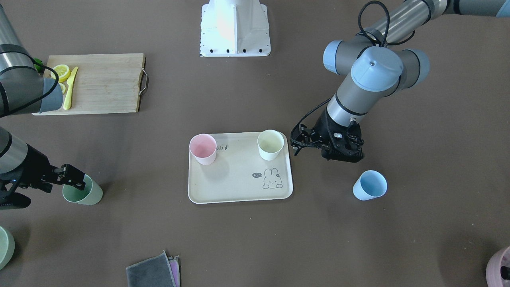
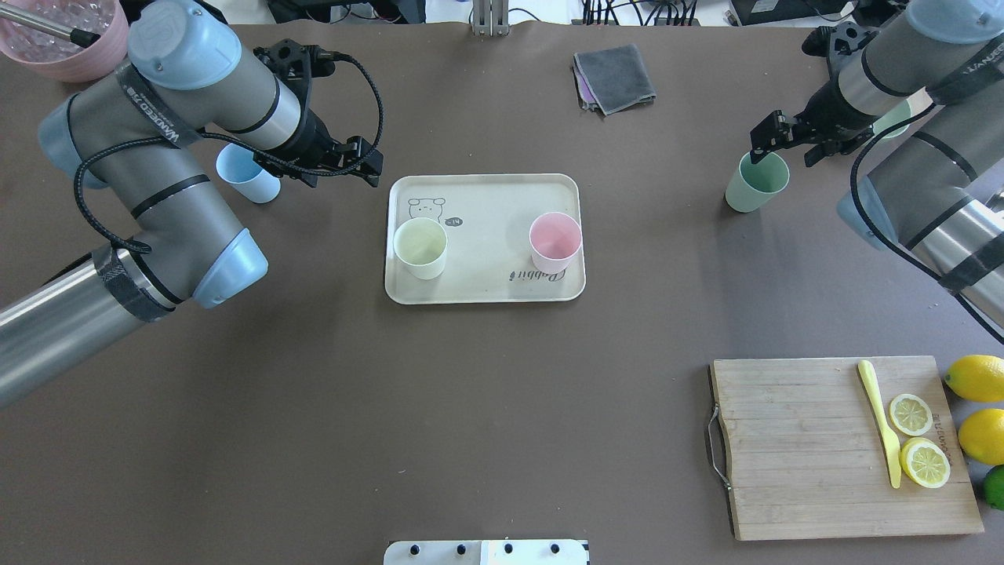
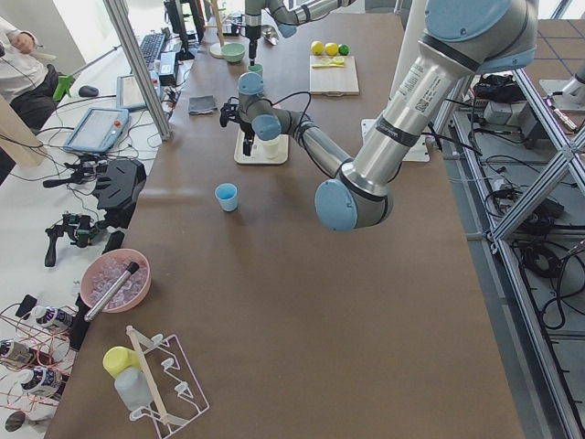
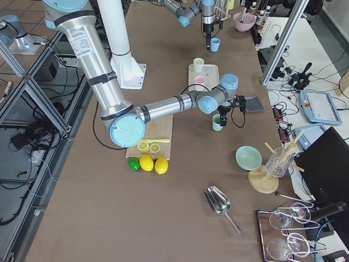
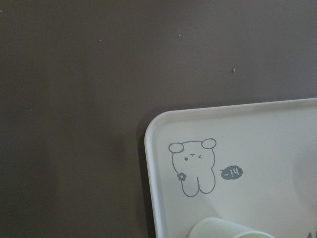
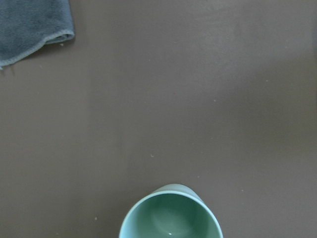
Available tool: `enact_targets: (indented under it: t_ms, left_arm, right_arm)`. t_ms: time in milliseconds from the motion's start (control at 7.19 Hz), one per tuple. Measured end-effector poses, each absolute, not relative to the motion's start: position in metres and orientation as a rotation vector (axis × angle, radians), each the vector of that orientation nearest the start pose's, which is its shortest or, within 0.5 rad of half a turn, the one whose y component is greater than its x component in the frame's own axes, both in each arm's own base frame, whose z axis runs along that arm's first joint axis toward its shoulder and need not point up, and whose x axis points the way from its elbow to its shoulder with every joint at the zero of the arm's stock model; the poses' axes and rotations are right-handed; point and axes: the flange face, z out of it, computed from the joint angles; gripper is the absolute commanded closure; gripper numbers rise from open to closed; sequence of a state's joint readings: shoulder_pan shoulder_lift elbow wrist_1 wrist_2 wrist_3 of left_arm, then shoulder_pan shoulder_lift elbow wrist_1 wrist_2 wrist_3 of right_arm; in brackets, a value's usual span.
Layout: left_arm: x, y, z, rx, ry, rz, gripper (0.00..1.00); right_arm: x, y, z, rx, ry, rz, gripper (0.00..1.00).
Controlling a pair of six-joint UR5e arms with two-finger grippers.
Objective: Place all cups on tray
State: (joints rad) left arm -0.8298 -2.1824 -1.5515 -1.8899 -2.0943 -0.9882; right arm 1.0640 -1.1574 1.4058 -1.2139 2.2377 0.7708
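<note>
The right gripper [image 1: 75,179] sits at the rim of the sage green cup [image 1: 85,195]. Its fingers are down against the cup's near wall, but they have not clamped on it. The cup stands upright on the desk [image 1: 255,247], well apart from the tray [image 1: 239,191].

The left gripper [image 1: 298,142] hangs just beside the tray's edge, next to the cream-white cup [image 1: 271,145]. Its fingers are spread and it holds nothing. Behind that arm, out on the bare desk, the light blue cup [image 1: 369,185] stands upright and untouched.

On the tray itself, the cream-white cup stands in one corner, near the bunny drawing, and the pink cup [image 1: 203,149] stands at the opposite end by the script. Both are upright and inside the rim.

By my reading the task is half done: two cups are placed and two are left. The green one looks to be the next cup for the right arm, and the blue one would fall to the left arm. The middle of the tray has bare room for both.
</note>
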Motion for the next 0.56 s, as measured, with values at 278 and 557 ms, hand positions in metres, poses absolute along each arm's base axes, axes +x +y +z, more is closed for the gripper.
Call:
enact_targets:
  t_ms: [278, 557]
  left_arm:
    - [0.395, -0.580, 0.270, 0.213, 0.984, -0.004, 0.02]
    - [0.368, -0.593, 0.291, 0.238, 0.956, -0.001, 0.02]
  right_arm:
    - [-0.269, -0.625, 0.486, 0.046, -0.846, 0.054, 1.00]
    - [-0.273, -0.625, 0.497, 0.022, -0.837, 0.060, 1.00]
